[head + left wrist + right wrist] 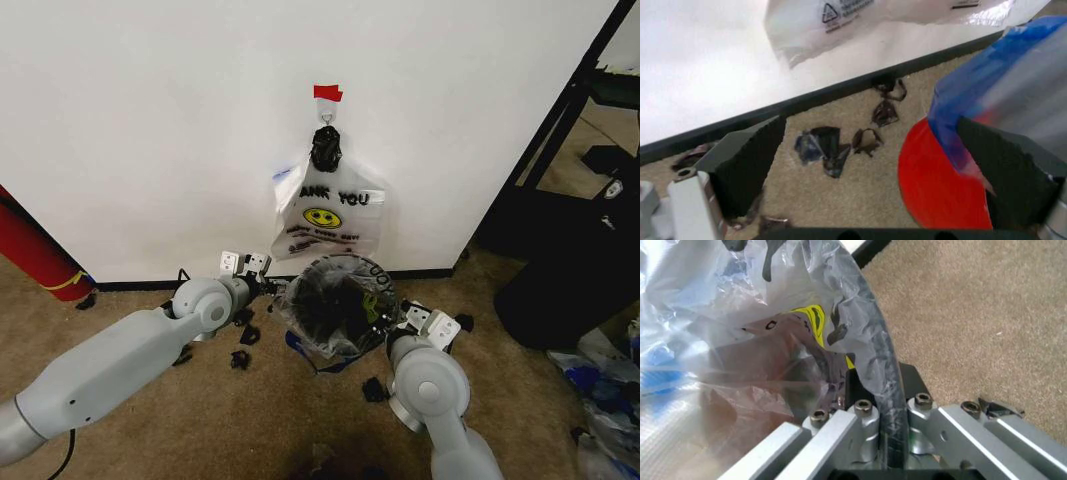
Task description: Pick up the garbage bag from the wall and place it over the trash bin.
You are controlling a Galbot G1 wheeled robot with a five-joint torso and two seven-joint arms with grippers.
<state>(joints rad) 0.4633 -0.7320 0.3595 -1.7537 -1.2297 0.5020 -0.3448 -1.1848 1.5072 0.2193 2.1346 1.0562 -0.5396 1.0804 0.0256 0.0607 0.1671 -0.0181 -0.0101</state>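
Looking down from the head view, we see the thin see-through garbage bag with blue patches [335, 300] already lying over the small round black trash bin [375, 318], which stands on the carpet against the plain white wall [150, 120]. The white "THANK YOU" bag with the yellow smiley [325, 215] hangs on the hook above, untouched.

Our right hand [885, 412] is closed on the garbage bag, pinching the film against the bin rim. Our left hand [870, 165] is at the other side of the bin with its jaws apart; blue plastic lies against one finger [1003, 170], but nothing is clamped.

We judge that this is the fitting step. The next move calls for pulling the film down evenly around the rim without tearing it or tipping the light bin.
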